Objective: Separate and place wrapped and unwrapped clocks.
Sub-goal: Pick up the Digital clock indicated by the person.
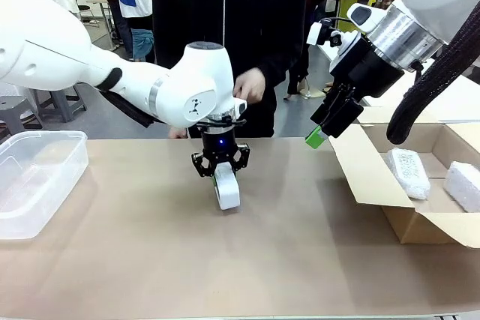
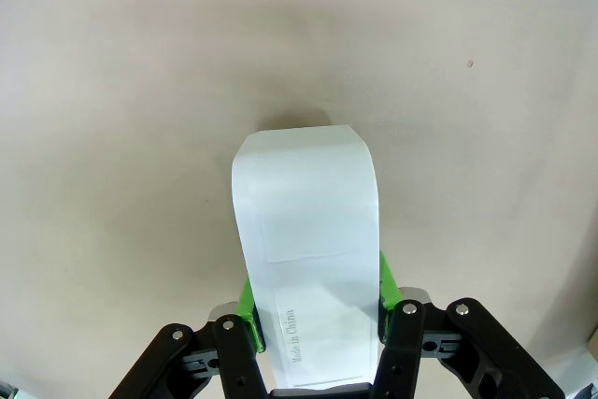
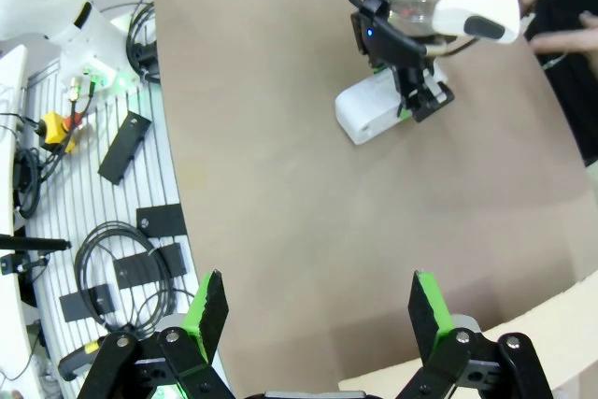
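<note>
One bare white clock (image 1: 226, 186), a smooth rounded-rectangle block, is held just above the brown bench near the middle, somewhat toward the far edge. The left gripper (image 1: 220, 172) stands straight down over it, its green pads (image 2: 247, 310) pressed against the block's two long sides at one end, so the jaws are clamped on it; the left wrist view shows small print reading "Made in China" on the face between the fingers, and the block's other end clear of the bench surface. Toward the bench's right edge sits one open cardboard box (image 1: 405, 219), flaps spread, with two white bubble-wrap bundles inside: one oblong bundle (image 1: 407, 172) nearer the box's left wall and a second bundle (image 1: 465, 183) at the picture's right border. The right gripper (image 1: 324, 127) hangs in the air above the box's left flap, clear of everything; its own view shows its fingers spread wide with nothing between them. At the bench's left edge sits one clear plastic tub (image 1: 30, 177). Past the far edge a person's hand (image 1: 250, 85) hangs above the bench.
</note>
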Robot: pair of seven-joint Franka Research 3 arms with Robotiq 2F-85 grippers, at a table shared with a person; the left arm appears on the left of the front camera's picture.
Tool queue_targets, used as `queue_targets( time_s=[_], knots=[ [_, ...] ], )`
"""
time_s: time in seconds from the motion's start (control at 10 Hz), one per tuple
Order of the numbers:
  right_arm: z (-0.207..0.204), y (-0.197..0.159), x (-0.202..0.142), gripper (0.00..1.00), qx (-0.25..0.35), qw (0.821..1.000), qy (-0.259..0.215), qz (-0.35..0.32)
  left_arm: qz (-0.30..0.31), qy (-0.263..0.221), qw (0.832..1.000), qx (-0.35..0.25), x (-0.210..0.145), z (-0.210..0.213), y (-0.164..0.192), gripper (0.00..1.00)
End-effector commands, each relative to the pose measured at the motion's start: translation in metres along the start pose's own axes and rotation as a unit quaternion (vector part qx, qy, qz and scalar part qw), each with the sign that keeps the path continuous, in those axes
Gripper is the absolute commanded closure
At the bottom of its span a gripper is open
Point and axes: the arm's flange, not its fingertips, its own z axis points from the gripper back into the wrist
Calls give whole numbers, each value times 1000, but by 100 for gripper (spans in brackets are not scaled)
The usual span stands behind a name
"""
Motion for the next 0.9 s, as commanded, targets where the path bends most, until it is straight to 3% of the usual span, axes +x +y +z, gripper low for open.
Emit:
queue_targets(
  time_s=[0.0,0.2,0.4,0.8],
  knots=[
    [1,-1,3,0,5,1000,1,-9,6,-6,1000,2,-17,50,22,88],
    [1,-1,3,0,5,1000,1,-9,-57,21,998,-17,-44,116,42,88],
    [1,-1,3,0,5,1000,1,-9,-101,7,995,-9,-79,178,62,88],
    [1,-1,3,0,5,1000,1,-9,-162,-87,983,-13,-128,254,81,88]
  ],
)
